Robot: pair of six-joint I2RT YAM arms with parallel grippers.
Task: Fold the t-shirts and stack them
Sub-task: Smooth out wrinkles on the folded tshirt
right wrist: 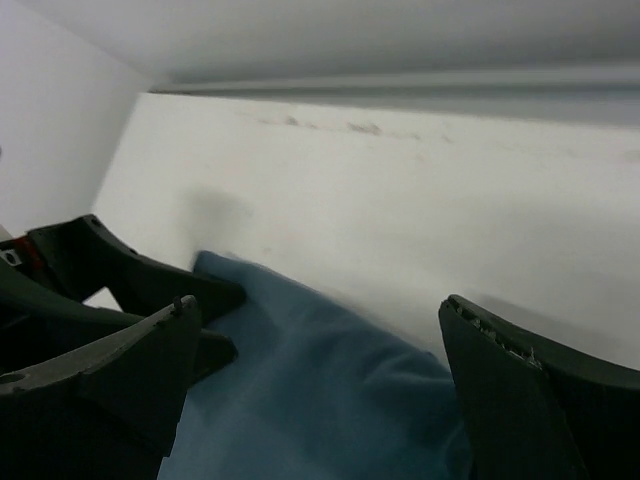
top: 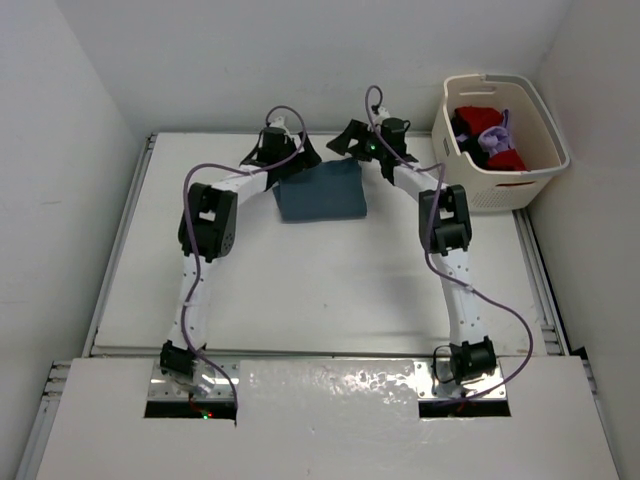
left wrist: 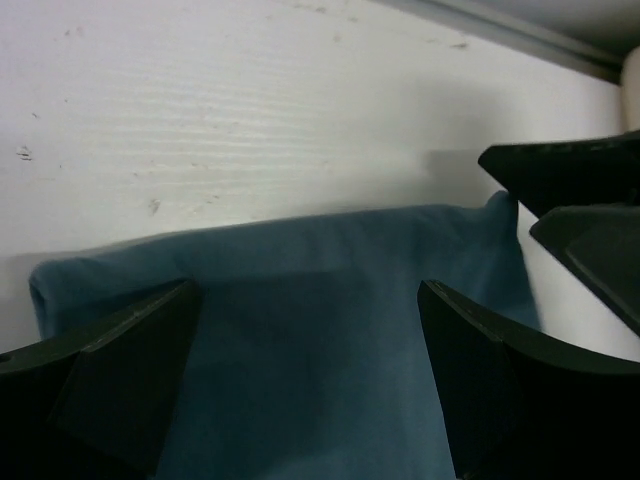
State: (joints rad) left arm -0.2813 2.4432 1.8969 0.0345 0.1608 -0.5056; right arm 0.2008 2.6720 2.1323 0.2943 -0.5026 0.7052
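A folded teal-blue t-shirt lies flat at the far middle of the table. My left gripper hovers over its far left corner and my right gripper over its far right corner. In the left wrist view the left gripper is open, its jaws wide apart above the blue cloth, gripping nothing. The right gripper is open too, over the same shirt. More t-shirts sit in the basket: red, lavender and black.
A cream laundry basket stands at the table's far right corner. White walls close in the back and both sides. The right gripper's fingers show in the left wrist view, the left gripper's fingers in the right wrist view.
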